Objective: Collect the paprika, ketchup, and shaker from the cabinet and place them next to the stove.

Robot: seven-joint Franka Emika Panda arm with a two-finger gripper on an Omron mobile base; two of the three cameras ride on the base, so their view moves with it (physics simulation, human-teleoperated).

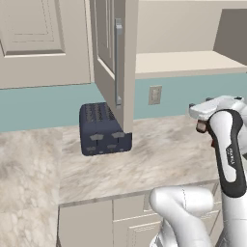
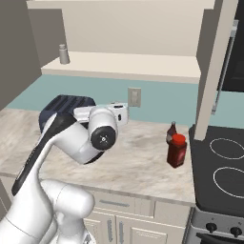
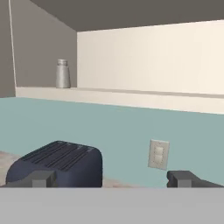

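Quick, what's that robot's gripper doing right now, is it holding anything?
Gripper: open, jaws spread wide, holding nothing; it points toward the teal wall below the cabinet shelf.

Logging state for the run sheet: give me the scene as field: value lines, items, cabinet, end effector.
cabinet: doors open, cream shelf exposed
shaker: upright on the shelf, at its left end
red-capped bottle: upright on the counter, just left of the stove
dark bottle: right behind the red-capped one
toaster: on the counter below the shelf
end effector: open, empty, low over the counter, facing the wall
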